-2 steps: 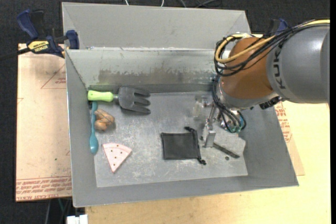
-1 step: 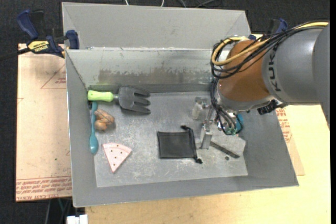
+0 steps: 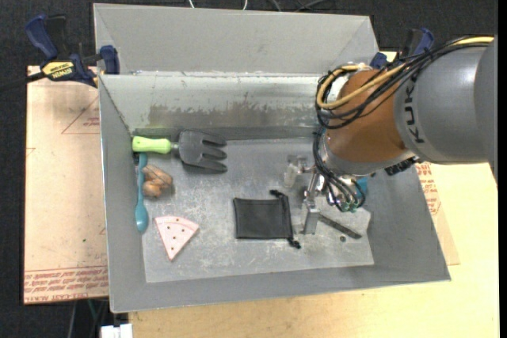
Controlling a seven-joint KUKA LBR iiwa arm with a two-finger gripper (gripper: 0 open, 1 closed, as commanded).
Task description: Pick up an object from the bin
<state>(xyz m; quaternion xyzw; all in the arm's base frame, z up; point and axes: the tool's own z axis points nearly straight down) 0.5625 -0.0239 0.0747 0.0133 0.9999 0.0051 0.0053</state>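
Observation:
My gripper (image 3: 308, 211) hangs low over the right half of the bin floor, under the orange wrist. Its tip is just right of a flat black square pouch (image 3: 259, 218), close to that pouch's right edge and its thin black strap (image 3: 287, 219). A dark slim stick (image 3: 345, 229) lies on the floor right of the gripper. A small blue piece (image 3: 361, 191) peeks out beneath the wrist cables. I see nothing held in the gripper.
At the left lie a grey toy garden fork with a green handle (image 3: 181, 146), a brown lumpy toy (image 3: 158, 181), a blue spoon (image 3: 142, 202) and a pink pizza-slice toy (image 3: 174, 234). The arm covers the bin's right back corner.

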